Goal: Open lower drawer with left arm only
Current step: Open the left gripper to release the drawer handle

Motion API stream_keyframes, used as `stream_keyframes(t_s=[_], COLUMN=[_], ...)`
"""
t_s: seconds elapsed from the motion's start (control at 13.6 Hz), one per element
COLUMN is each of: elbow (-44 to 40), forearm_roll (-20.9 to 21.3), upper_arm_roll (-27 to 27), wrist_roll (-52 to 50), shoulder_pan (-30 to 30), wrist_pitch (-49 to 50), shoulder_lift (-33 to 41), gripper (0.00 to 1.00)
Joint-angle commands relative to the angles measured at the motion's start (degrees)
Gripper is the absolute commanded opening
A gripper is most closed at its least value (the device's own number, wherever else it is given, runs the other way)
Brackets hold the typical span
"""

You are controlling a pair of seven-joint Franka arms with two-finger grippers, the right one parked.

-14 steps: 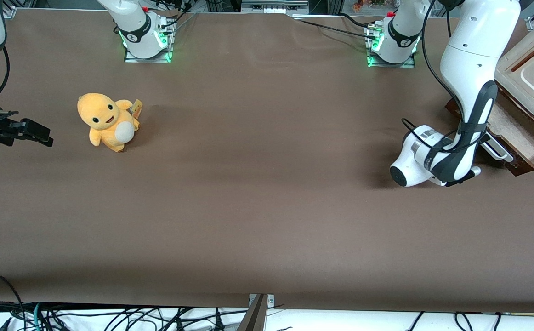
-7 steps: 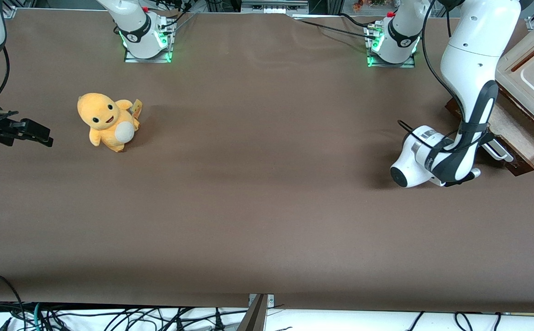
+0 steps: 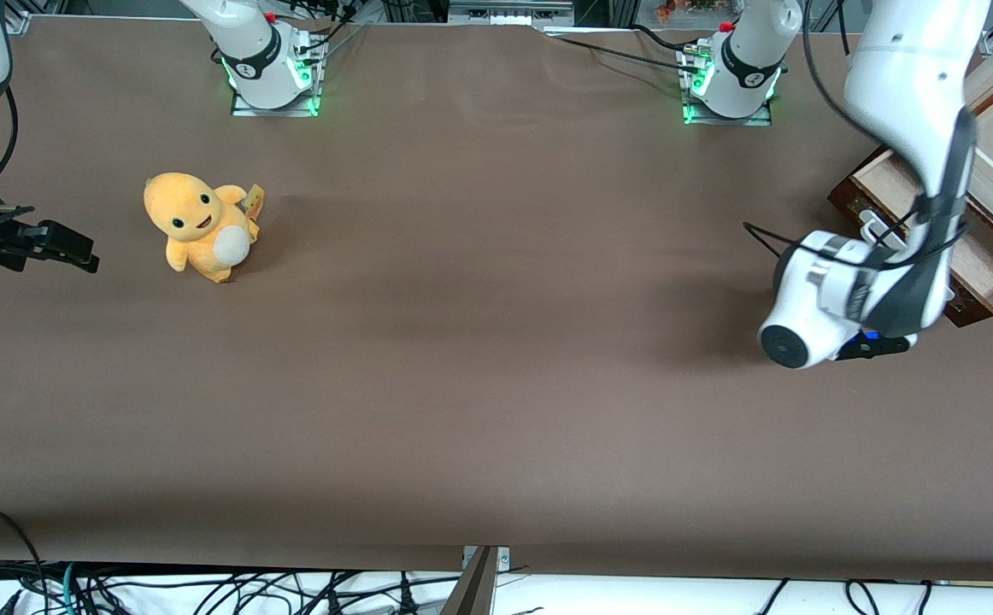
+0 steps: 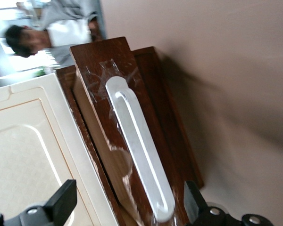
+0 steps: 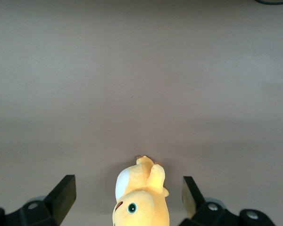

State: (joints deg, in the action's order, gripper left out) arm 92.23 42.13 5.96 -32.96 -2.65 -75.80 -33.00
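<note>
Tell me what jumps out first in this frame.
The large white left arm dominates the working arm's end of the table, its black pincer open and apart from the white bar handle of the pulled-out dark brown lower drawer. Toward the parked arm's end sits a yellow-orange plush toy.

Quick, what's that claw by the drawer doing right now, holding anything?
Gripper: jaws open, holding nothing, just off the drawer handle.
</note>
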Motion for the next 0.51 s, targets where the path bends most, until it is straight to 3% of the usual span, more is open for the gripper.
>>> stream_keyframes(t_s=[0.0,0.44], elbow=[-4.2,-9.7], forearm_roll=[-9.0,-28.7], upper_arm_roll=[-0.2,-0.1], wrist_roll=[5.9,14.6], shoulder_pan=[-0.2,-0.5], wrist_pitch=[0.7,0.7], shoulder_lift=[3.9,13.0], gripper=[1.0,1.0])
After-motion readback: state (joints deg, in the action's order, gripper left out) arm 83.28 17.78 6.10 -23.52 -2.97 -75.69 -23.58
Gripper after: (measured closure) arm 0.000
